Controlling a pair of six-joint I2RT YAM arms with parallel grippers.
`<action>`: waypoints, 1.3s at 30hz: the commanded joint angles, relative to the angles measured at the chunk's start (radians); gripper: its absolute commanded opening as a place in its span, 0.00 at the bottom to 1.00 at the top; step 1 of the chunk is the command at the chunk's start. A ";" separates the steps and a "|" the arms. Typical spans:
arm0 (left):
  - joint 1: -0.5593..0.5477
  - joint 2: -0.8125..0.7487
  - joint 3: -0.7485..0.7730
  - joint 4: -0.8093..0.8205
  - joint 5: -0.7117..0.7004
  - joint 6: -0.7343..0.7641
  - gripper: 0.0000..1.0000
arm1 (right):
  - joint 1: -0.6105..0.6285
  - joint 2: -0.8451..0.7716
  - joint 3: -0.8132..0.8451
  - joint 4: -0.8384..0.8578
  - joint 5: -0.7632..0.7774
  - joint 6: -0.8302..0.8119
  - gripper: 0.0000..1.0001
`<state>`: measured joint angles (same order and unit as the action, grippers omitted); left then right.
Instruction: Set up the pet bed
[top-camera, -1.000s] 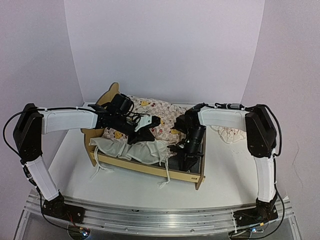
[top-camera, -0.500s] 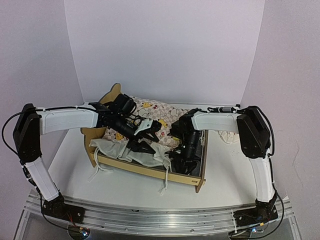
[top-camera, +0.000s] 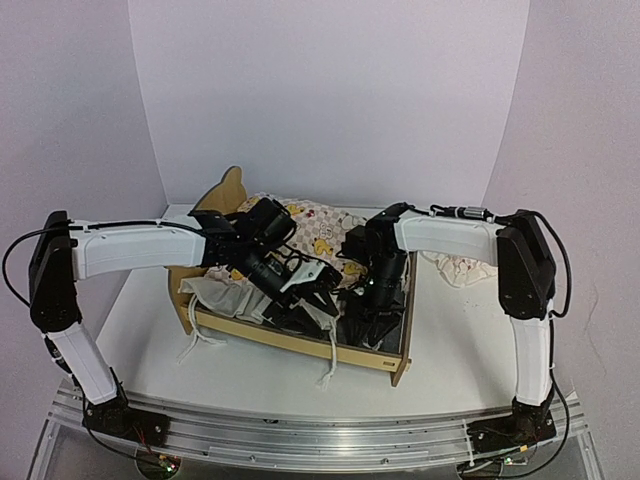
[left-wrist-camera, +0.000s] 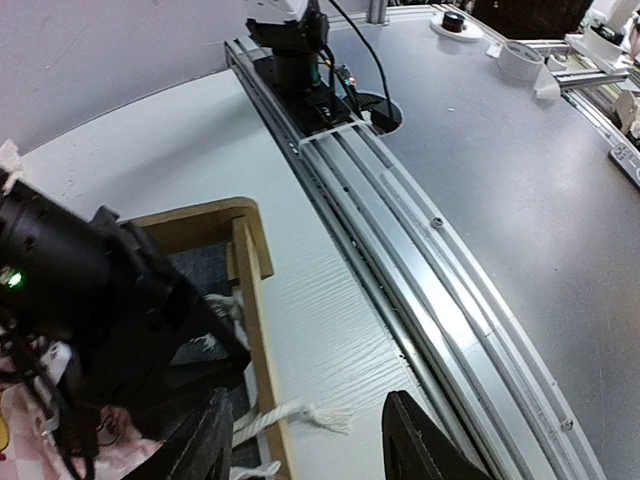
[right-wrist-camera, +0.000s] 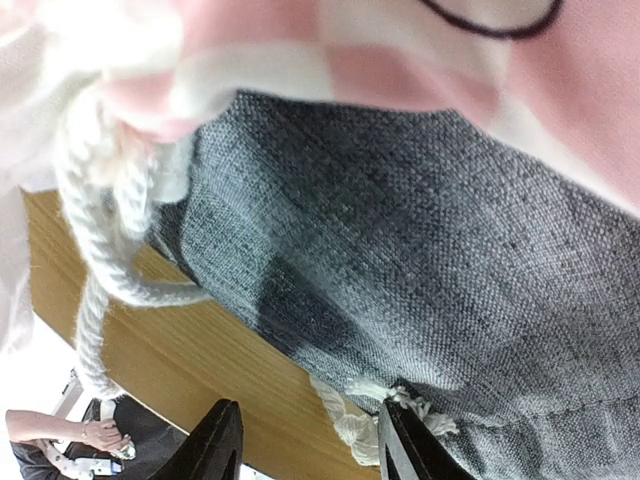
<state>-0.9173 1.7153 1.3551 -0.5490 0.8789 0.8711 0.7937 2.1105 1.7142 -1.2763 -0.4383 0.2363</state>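
Note:
The pet bed (top-camera: 268, 335) is a light-wood frame with an ear-shaped headboard (top-camera: 226, 188), standing mid-table. A pink checked duck quilt (top-camera: 322, 228) lies bunched at its far side, its cream ruffle (top-camera: 222, 296) and white cords spilling over the front rail. My left gripper (top-camera: 312, 292) hovers open over the bed's middle; in the left wrist view its fingers (left-wrist-camera: 408, 442) are empty above a cord end (left-wrist-camera: 322, 415) and the wood rail (left-wrist-camera: 250, 262). My right gripper (top-camera: 368, 312) is open just above the dark grey base (right-wrist-camera: 420, 250) by the rail (right-wrist-camera: 190, 365).
A small matching pillow (top-camera: 456, 268) lies on the table right of the bed, behind my right arm. White walls close in the back and sides. The aluminium mounting rail (top-camera: 320, 432) runs along the near edge.
Both grippers have opened and let go of the quilt. My left gripper has moved right towards the bed's middle, and the ruffle still lies along the front rail.

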 joint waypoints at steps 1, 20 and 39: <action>-0.057 0.056 0.030 0.043 -0.045 -0.057 0.52 | 0.011 -0.061 0.030 -0.066 -0.051 0.020 0.48; -0.132 0.178 -0.058 0.196 -0.198 -0.105 0.42 | 0.003 -0.112 -0.071 0.122 -0.060 0.233 0.46; -0.104 0.144 0.003 0.181 -0.168 -0.095 0.43 | -0.052 -0.234 -0.110 0.075 0.251 0.252 0.42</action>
<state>-1.0425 1.8736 1.2936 -0.3574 0.7317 0.7570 0.7383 1.8031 1.6239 -1.1644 -0.3274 0.5127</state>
